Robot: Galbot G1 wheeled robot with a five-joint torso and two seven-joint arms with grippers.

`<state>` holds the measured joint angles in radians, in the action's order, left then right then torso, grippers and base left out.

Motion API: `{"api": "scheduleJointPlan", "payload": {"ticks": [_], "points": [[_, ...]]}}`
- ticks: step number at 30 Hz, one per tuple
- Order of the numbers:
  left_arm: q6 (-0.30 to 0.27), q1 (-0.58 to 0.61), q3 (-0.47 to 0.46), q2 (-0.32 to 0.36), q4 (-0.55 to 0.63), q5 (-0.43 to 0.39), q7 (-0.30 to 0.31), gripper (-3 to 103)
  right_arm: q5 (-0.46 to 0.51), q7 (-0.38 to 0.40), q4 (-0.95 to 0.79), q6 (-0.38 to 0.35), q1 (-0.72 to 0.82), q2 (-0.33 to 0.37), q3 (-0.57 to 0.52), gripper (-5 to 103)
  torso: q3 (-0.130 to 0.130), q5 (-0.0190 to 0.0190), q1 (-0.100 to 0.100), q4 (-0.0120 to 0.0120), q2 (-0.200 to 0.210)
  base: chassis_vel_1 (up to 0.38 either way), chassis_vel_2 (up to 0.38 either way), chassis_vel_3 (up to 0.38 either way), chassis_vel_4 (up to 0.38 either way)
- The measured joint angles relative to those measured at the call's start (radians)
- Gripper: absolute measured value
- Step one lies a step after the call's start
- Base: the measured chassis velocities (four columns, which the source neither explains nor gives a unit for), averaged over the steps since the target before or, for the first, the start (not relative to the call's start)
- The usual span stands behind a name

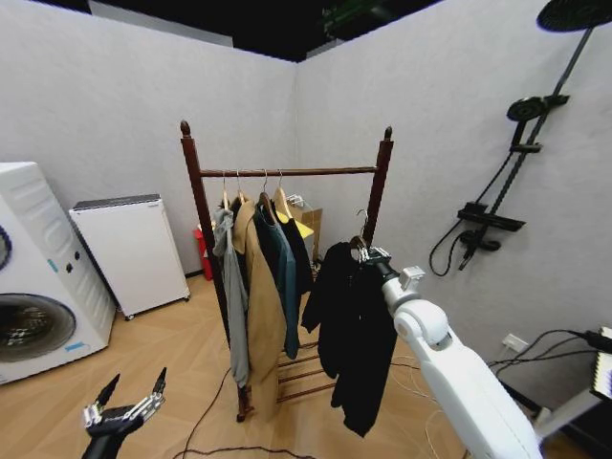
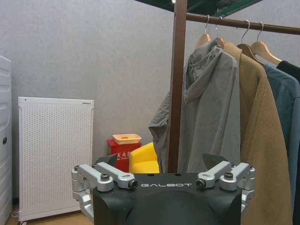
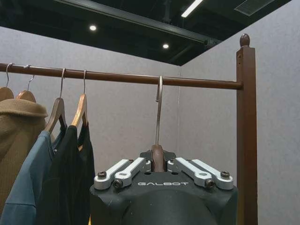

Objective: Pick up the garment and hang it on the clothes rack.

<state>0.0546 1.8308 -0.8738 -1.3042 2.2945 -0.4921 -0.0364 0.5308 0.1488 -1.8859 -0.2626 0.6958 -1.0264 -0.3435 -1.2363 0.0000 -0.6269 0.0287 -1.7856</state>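
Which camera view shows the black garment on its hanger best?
The head view: the garment hangs full length from the right gripper, beside the clothes rack. The right wrist view shows the hanger's hook by the rail; the left wrist view shows other hung coats.

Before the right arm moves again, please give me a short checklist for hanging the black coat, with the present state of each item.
1. Right gripper shut on hanger: ok.
2. Black coat hangs from that hanger: ok.
3. Hook over the rail: cannot tell; in the head view it looks below it.
4. Free rail beside the right upright: ok.
5. Left gripper open, low, apart from the clothes rack: ok.
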Motion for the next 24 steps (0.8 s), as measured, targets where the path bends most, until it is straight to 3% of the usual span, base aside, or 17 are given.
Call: {"api": "scheduleJointPlan", "payload": {"ticks": [17, 24], "points": [[0.000, 0.000, 0.000, 0.000, 0.000, 0.000, 0.000, 100, -0.028, -0.014, 0.006, -0.006, 0.024, -0.007, 0.007, 10, 0.000, 0.0001, -0.001, 0.0003, 0.000, -0.120, 0.122, 0.117, -0.118], [0.000, 0.000, 0.000, 0.000, 0.000, 0.000, 0.000, 100, -0.029, -0.012, 0.016, -0.010, 0.013, -0.011, 0.024, 10, 0.000, -0.0001, 0.000, 0.0003, 0.000, -0.004, 0.034, 0.038, -0.005]]}}
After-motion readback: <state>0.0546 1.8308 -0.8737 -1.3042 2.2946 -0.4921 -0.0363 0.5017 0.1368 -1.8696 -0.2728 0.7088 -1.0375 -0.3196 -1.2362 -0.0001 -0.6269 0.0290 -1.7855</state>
